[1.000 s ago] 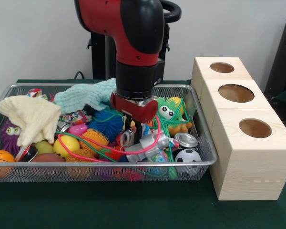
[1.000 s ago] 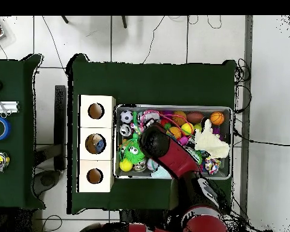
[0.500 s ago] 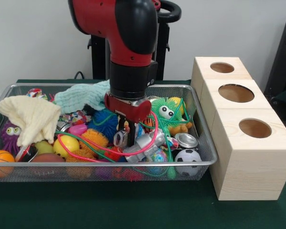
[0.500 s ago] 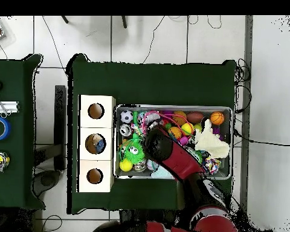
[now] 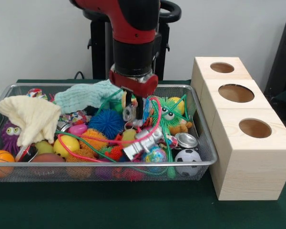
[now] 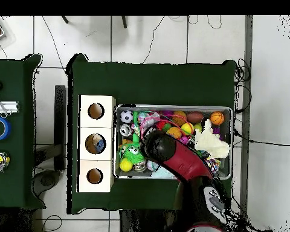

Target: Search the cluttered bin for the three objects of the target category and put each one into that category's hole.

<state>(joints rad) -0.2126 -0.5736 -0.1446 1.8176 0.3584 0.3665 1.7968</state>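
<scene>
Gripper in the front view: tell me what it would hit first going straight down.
Probably the ribbed silver cylinder-shaped toy lying right under the gripper, tangled in the pink cord; depth is hard to judge, so this is a guess.

The arm (image 5: 133,28) is glossy red above the pincer (image 5: 134,110), passing into a black cylindrical wrist section. Just above the pincer, a red collar with a rounded lower rim rings the wrist. The pincer itself is small, with dark, narrow fingers (image 5: 139,109) beneath a metallic base. Behind and above the pincer rises a black pedestal column with a curved black handle loop. From overhead, the arm (image 6: 177,160) reads as a red link with a rounded black cap covering the pincer.
</scene>
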